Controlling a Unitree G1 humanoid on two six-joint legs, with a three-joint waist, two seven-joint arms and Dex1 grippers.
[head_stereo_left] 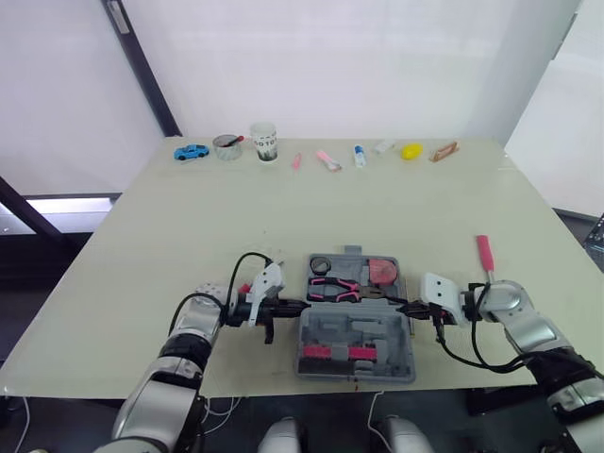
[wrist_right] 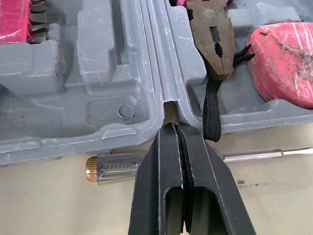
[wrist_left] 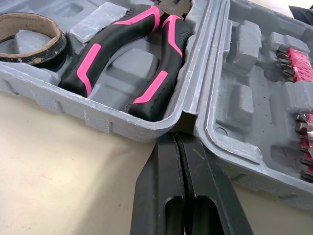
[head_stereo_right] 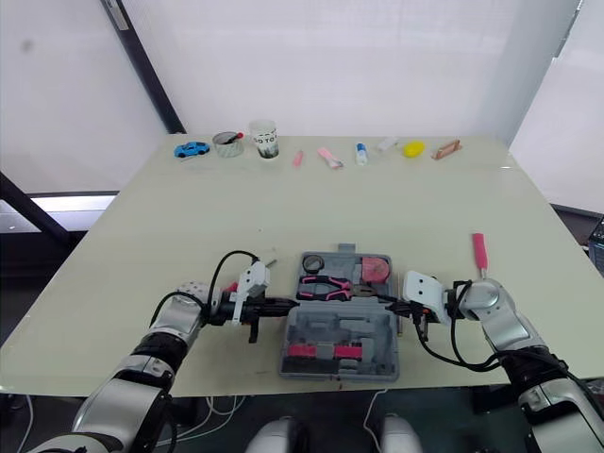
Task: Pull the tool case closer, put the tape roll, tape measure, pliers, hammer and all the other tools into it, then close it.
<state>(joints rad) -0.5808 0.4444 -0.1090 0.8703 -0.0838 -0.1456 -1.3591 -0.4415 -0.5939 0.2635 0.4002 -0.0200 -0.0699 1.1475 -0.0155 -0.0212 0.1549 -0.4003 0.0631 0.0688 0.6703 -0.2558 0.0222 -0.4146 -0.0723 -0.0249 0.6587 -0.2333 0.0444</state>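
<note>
The grey tool case [head_stereo_left: 354, 330] lies open at the table's front middle. Its far half holds the tape roll [head_stereo_left: 321, 264], the pink-handled pliers [head_stereo_left: 335, 288] and the red tape measure [head_stereo_left: 382, 271]. Pink bit holders [head_stereo_left: 335, 353] sit in the near half. My left gripper [head_stereo_left: 300, 305] is shut, its tips at the case's left hinge gap [wrist_left: 183, 125]. Shut as well, my right gripper [head_stereo_left: 404, 307] has its tips at the right hinge gap [wrist_right: 168, 105]. A clear-handled screwdriver [wrist_right: 112, 168] lies on the table under the right fingers. The pink-handled hammer [head_stereo_left: 484, 253] lies to the right of the case.
Along the far table edge stand a blue toy car [head_stereo_left: 192, 151], a small bowl [head_stereo_left: 226, 146], a cup [head_stereo_left: 264, 142], several small pink and white items and a yellow object [head_stereo_left: 411, 150]. The case sits close to the table's front edge.
</note>
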